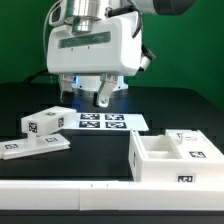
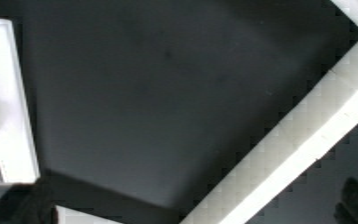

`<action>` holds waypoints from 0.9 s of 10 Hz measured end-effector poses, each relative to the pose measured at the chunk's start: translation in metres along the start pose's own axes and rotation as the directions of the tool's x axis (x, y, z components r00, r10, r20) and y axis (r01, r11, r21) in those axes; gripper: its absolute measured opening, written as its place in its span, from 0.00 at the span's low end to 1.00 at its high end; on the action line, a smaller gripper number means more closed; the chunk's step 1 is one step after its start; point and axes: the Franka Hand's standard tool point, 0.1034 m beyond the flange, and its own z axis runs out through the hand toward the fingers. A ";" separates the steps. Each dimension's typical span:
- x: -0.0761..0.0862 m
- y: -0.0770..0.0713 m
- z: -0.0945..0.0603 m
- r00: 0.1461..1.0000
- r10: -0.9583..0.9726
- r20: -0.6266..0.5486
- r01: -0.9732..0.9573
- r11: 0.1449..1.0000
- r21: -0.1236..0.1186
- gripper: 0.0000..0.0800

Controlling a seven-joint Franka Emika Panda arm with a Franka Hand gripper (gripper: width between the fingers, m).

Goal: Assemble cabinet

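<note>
step: between grabs, I reckon | pincer [image 1: 101,96] wide, empty, over bare table | cabinet [image 1: 176,158] by tabletop [image 1: 100,150] near edge, exterior view's right; panels [image 1: 44,123] loose opposite | next: probably line up on a panel, drop straight

The marker board [image 1: 102,122] lies flat on the black table [image 1: 95,155], a green wall [image 1: 20,40] behind.
</note>
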 end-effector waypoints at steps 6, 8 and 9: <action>0.046 0.045 0.023 0.901 0.432 -0.034 -0.430 0.901 0.053 1.00; 0.042 0.052 0.032 0.865 0.501 -0.017 -0.500 0.865 0.038 1.00; 0.042 0.054 0.033 0.835 0.550 -0.016 -0.549 0.835 0.037 1.00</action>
